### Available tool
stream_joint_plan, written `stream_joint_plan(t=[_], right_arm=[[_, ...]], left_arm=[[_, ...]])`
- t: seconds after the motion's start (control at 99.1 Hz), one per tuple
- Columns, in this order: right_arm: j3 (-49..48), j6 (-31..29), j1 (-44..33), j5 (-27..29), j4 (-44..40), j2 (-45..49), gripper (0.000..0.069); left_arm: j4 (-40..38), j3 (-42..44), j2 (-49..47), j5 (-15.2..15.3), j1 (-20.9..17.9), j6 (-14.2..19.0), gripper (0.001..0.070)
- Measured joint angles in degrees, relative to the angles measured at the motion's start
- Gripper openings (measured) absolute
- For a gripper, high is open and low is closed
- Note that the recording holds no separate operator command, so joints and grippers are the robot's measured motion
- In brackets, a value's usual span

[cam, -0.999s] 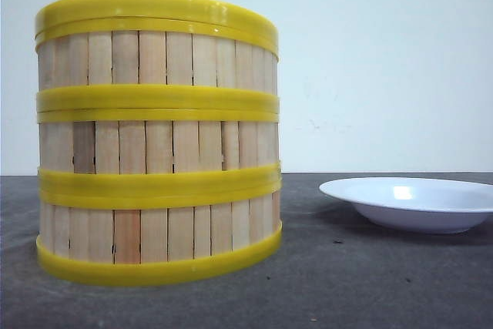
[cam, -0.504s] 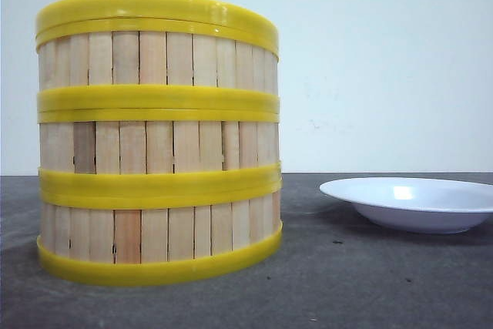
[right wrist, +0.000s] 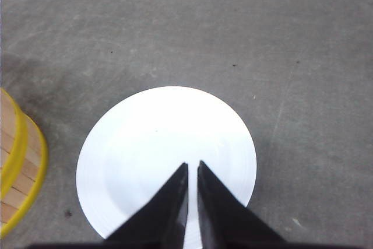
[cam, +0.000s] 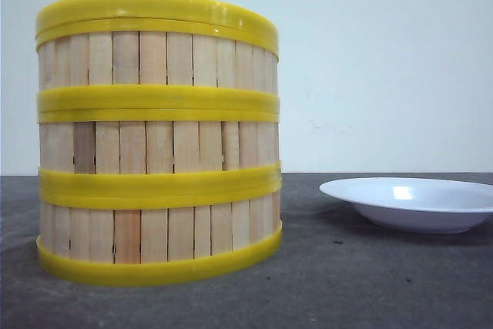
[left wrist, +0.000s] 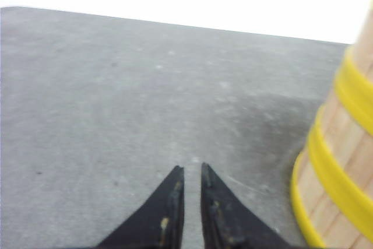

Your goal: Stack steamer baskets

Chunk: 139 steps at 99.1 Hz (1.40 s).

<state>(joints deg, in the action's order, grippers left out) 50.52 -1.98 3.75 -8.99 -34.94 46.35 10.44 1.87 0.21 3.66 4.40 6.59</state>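
Items on my feeds, listed in order.

1. Baskets (cam: 158,140): three, stacked in one column on the desk (cam: 347,283). I count yellow bands at the foot, at two joins and at the top rim, with pale upright slats between. The column stands upright and roughly aligned, though the bands at the lower join sit slightly askew. In the left wrist view the stack (left wrist: 338,167) lies off to one side of the left gripper, apart from it, with bare desk (left wrist: 116,97) ahead of the tips.

2. Left gripper (left wrist: 192,170): clenched, the two black fingers nearly meeting with only a thin slit between them. It grasps nothing and hangs over bare desk.

3. Right gripper (right wrist: 192,167): clenched likewise, a narrow slit between the fingers, nothing held. It hangs directly above the plate (right wrist: 166,144).

4. Plate: white, shallow, round, lying flat on the desk. In the front view I see the plate (cam: 412,202) apart from the stack. In the right wrist view an edge of the baskets (right wrist: 20,170) shows beside the plate, clear of the right gripper.

5. Desk: dark grey, with faint specks and scuffs.
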Motion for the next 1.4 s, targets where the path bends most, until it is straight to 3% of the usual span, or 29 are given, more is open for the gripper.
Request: stream_joint_plan(t=[0.747, 0.868, 1.08, 1.251, 1.402], right_arm=[[-0.98, 0.09, -0.44, 1.77, 1.81, -1.14, 0.002], [-8.57, 0.22, -0.98, 3.23, 6.21, -10.01, 0.0019], [-30.77, 0.07, -1.2, 4.22, 21.79, -31.19, 0.0019], [-44.22, -2.01, -1.2, 4.52, 21.66, -43.85, 0.0019], [-47.93, -2.97, -0.96, 4.66, 23.26, -46.16, 0.0019]], left_arm=[[0.02, 0.0, 0.0, 0.0, -0.02, -0.15, 0.0025], [0.0, 0.0, 0.0, 0.0, -0.02, -0.15, 0.0025], [0.02, 0.0, 0.0, 0.0, -0.02, -0.15, 0.0025], [0.02, 0.0, 0.0, 0.0, -0.02, -0.15, 0.0025], [0.02, 0.0, 0.0, -0.02, -0.02, -0.15, 0.0025]])
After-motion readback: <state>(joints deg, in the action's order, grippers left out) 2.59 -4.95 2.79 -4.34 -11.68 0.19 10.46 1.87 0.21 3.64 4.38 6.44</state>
